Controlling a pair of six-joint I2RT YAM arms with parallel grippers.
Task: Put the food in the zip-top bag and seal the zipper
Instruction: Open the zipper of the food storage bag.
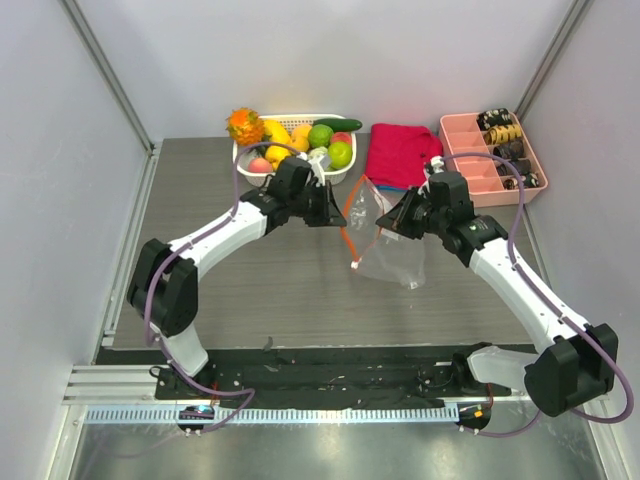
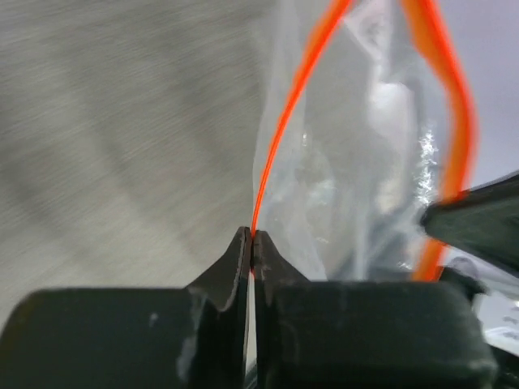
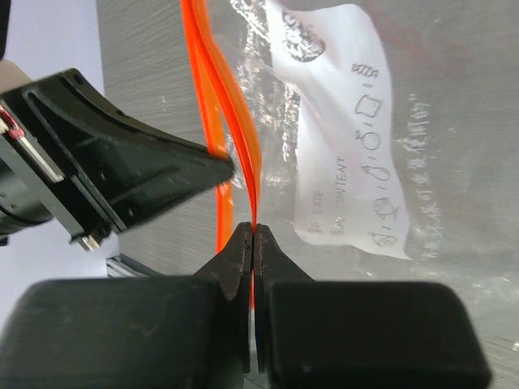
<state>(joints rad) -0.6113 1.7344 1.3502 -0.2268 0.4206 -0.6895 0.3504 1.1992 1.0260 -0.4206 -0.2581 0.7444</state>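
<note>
The clear zip-top bag (image 1: 388, 243) is held up over the table's middle, mouth parted. My left gripper (image 1: 338, 214) is shut on one side of its orange-red zipper (image 2: 284, 130), pinching the strip at the fingertips (image 2: 251, 237). My right gripper (image 1: 388, 226) is shut on the other side of the zipper (image 3: 243, 146); the whitish label (image 3: 357, 138) faces its camera. The zipper's white tab (image 1: 355, 266) hangs low. The food sits in the basket: a frilly orange-yellow piece (image 1: 244, 125), a pink peach (image 1: 260, 165), a yellow one (image 1: 277, 154). I see no food in the bag.
The white slotted basket (image 1: 240, 159) stands at the back left and also holds green fruit (image 1: 340, 154). A red cloth (image 1: 400, 155) lies behind the bag. A pink compartment tray (image 1: 462, 150) with dark items stands at the back right.
</note>
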